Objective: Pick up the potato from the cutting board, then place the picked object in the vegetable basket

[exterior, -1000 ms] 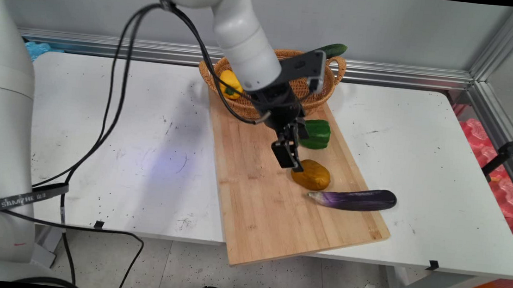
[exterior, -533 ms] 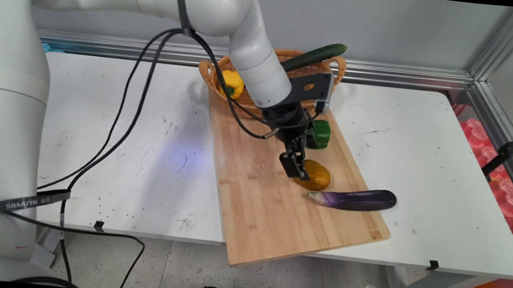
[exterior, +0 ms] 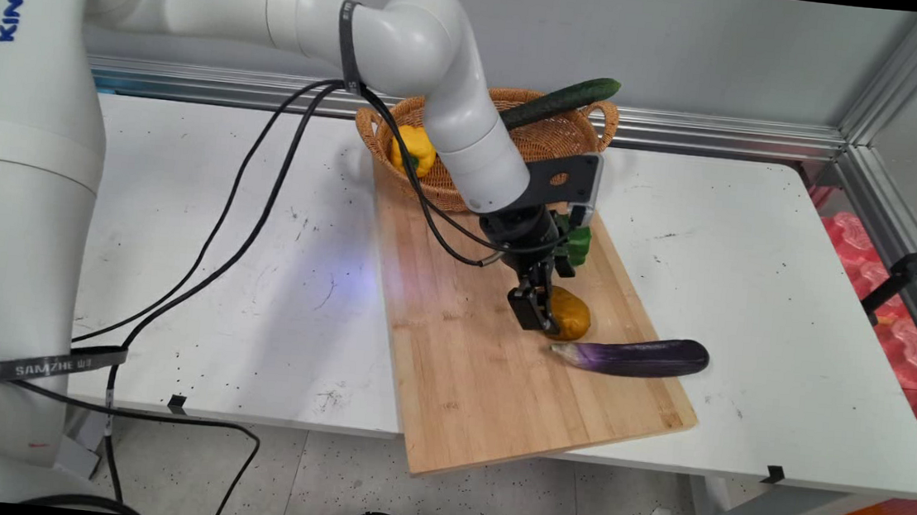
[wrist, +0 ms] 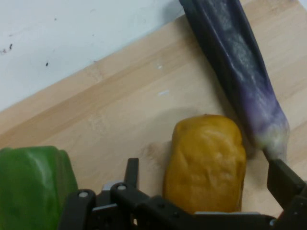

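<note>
Yellow-brown potato (wrist: 205, 163) on wooden board (exterior: 458, 357), directly under gripper (wrist: 201, 201); green pepper (wrist: 33, 187) off left, then potato between spread fingers (wrist: 285, 184), long axis along the reach, eggplant (wrist: 244, 72) just beside on right; nothing grasped

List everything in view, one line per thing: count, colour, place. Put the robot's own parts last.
Table: one, white, under everything.
Cutting board: one, light wood, lying on the table and overhanging its near edge.
Basket: one, brown wicker, at the board's far end.
Cucumber: one, dark green, resting across the basket's rim.
Yellow pepper: one, yellow, inside the basket.
Green pepper: one, green, on the board near the basket.
Potato: one, orange-brown, on the board between the open fingers.
Eggplant: one, purple, on the board's right edge beside the potato.
Arm: one, white, from the left.
Gripper: one, black, down at the potato.
</note>
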You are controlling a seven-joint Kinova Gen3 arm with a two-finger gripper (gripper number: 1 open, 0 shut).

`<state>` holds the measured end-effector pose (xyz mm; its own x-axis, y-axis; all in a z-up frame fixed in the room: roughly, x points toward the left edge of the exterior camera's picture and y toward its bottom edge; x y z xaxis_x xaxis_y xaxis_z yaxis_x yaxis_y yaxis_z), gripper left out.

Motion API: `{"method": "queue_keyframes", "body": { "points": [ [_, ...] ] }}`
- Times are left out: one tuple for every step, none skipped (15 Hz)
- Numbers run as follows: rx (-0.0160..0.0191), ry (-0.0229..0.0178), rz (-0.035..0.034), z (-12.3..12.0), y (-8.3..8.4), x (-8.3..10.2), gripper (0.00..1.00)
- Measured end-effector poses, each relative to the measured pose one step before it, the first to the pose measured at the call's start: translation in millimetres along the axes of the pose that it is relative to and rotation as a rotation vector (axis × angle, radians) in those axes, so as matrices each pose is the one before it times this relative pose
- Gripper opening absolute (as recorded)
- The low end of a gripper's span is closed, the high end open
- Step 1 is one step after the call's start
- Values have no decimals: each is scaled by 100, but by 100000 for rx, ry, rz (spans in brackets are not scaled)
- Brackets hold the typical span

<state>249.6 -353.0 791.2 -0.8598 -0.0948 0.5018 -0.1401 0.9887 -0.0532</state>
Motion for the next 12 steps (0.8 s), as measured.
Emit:
{"method": "queue_keyframes", "body": {
  "points": [
    [-42, 93, 108, 274, 5, -48, 100],
    [-29, 82, 78, 255, 9, -51, 100],
    [-55, 43, 2, 212, 7, -40, 100],
    [-29, 54, 5, 218, 16, -50, 100],
    [-41, 22, -24, 197, 23, -53, 100],
    [-64, 58, -54, 153, 23, -40, 100],
    [-113, 26, 3, 161, 43, -46, 100],
    [-129, 69, -44, 130, 46, -33, 0],
    [-91, 154, -19, 100, 32, -8, 0],
    [-61, 116, -177, 83, 31, -15, 0],
    [-41, 161, -303, 48, 21, 0, 0],
    [1, 89, -297, 15, -1, -5, 0]
  ]
}}
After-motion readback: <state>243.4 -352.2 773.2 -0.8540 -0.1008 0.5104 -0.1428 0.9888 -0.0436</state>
